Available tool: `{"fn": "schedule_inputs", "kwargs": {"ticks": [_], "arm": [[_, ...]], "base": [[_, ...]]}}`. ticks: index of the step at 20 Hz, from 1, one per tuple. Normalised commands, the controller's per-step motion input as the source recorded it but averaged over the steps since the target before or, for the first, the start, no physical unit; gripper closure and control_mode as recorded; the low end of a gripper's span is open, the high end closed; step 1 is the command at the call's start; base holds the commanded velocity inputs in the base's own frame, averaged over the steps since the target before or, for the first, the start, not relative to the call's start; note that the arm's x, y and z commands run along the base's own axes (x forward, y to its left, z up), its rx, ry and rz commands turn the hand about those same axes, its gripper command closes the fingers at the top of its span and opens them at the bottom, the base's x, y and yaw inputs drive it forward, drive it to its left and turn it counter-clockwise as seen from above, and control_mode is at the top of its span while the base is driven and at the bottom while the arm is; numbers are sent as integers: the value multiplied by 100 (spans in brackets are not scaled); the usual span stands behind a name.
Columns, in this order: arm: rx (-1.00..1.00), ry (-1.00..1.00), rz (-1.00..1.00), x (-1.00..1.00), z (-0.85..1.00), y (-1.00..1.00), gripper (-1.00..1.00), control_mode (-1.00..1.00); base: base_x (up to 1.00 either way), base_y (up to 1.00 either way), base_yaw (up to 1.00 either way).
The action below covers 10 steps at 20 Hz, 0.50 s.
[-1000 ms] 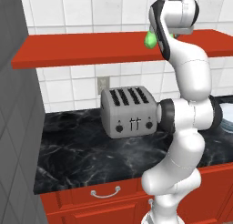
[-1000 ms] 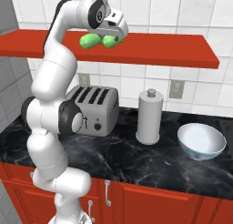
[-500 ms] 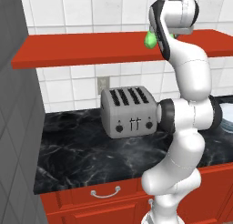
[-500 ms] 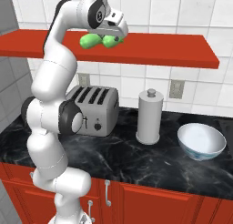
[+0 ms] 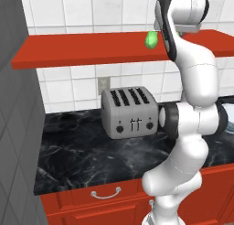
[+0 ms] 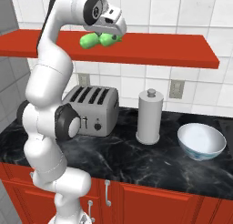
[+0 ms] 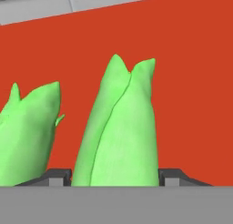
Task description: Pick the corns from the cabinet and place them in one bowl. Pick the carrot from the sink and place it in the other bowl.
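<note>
Two bright green corns are side by side, one corn held in my gripper just above the red cabinet shelf (image 6: 159,48) and the other corn (image 6: 88,41) on the shelf just left of it. In the hand view the nearer corn (image 7: 120,127) stands between my dark fingertips (image 7: 58,176), which press its two sides, and the second corn (image 7: 27,132) is at the left. My gripper (image 6: 112,35) is shut on the nearer corn at shelf height. One corn (image 5: 151,40) peeks out beside my arm. The pale glassy bowl (image 6: 201,141) sits on the counter at the right. The carrot, sink and other bowl are out of view.
A silver four-slot toaster (image 6: 91,110) stands on the black marble counter (image 6: 136,159) below the shelf. A tall grey canister (image 6: 149,116) stands between the toaster and the pale bowl. Red drawers with silver handles (image 5: 106,193) run under the counter. A grey wall (image 5: 18,128) closes the left side.
</note>
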Motion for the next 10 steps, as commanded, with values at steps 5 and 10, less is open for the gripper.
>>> {"fn": "schedule_inputs", "kwargs": {"ticks": [5,10], "arm": [[0,0,0,-65,33,3,100,-100],[0,0,0,-78,8,13,100,-100]], "base": [[0,0,0],[0,0,0]]}}
